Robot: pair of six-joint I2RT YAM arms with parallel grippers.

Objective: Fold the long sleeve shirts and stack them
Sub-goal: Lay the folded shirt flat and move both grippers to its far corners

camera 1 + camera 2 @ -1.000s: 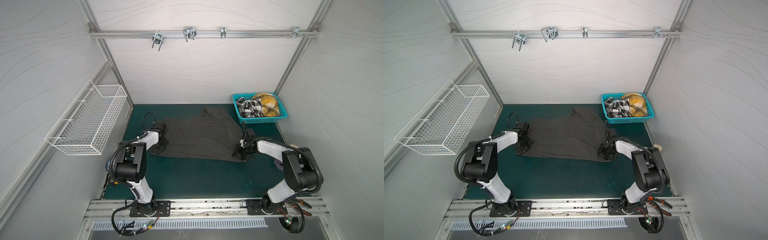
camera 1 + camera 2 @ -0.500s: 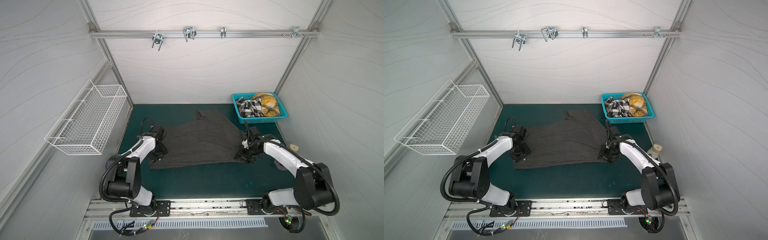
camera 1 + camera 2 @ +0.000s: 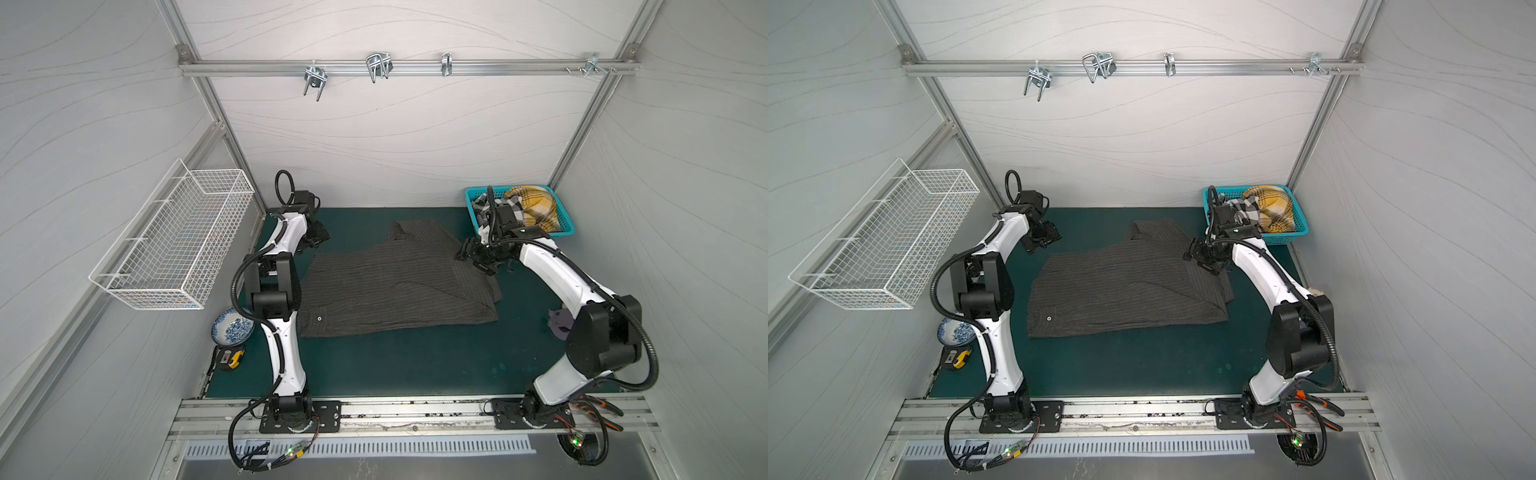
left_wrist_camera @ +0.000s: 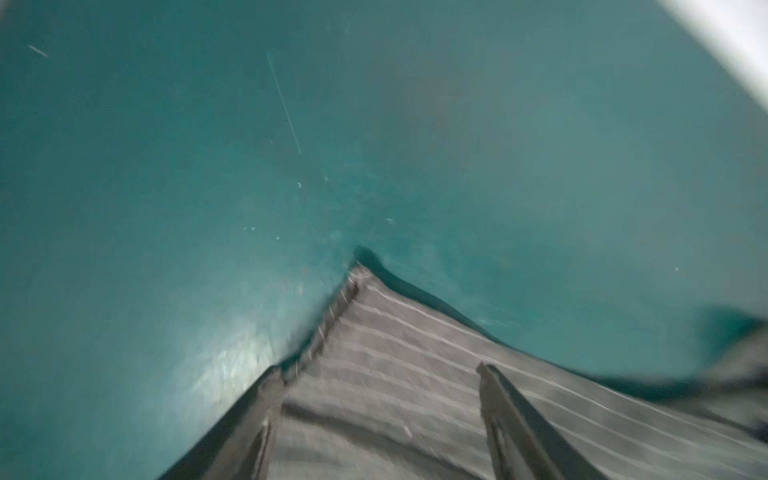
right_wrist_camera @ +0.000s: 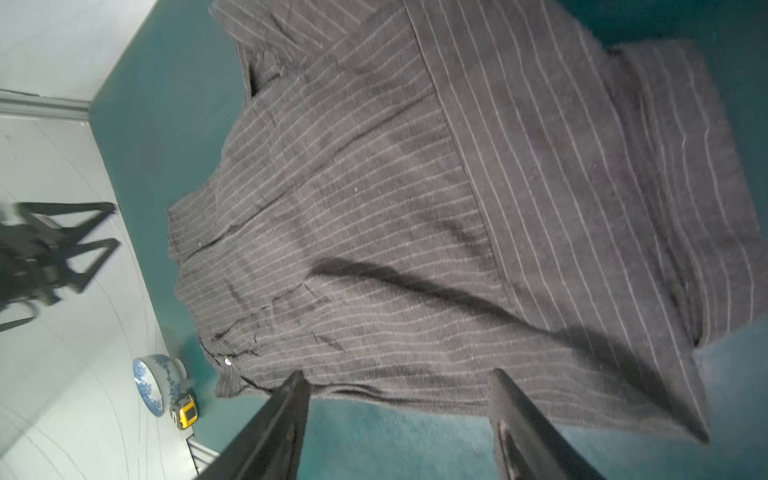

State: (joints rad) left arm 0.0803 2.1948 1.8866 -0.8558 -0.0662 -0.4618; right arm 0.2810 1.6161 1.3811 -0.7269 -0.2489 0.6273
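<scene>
the grey shirt (image 3: 399, 291) lies spread flat in the middle of the green tabletop (image 3: 415, 365), with a narrower flap jutting toward the far side and a pale button (image 3: 319, 318) showing near its near left corner. along its right side a layer of cloth lies doubled over. the left hand (image 3: 318, 237) hangs over bare tabletop just beyond the shirt's far left corner. in the left wrist view its 2 fingers (image 4: 511, 415) stand apart, with the shirt's corner lying loose between and past them, though that view is blurred. the right hand (image 3: 471, 258) is above the shirt's far right edge. in the right wrist view its 2 fingers (image 5: 282, 415) are spread wide with nothing gripped, and the cloth lies flat underneath. in the far right corner a teal basket (image 3: 567, 233) holds 2 bunched shirts, the checked shirt (image 3: 482, 205) on its left and the yellow shirt (image 3: 536, 205) on its right, touching each other. a white wire basket (image 3: 178, 241) hangs on the left wall. at the near left edge of the tabletop, beside the left arm, sit a blue-and-white bowl (image 3: 232, 328) and, just nearer, a yellow tape measure (image 3: 230, 358).
</scene>
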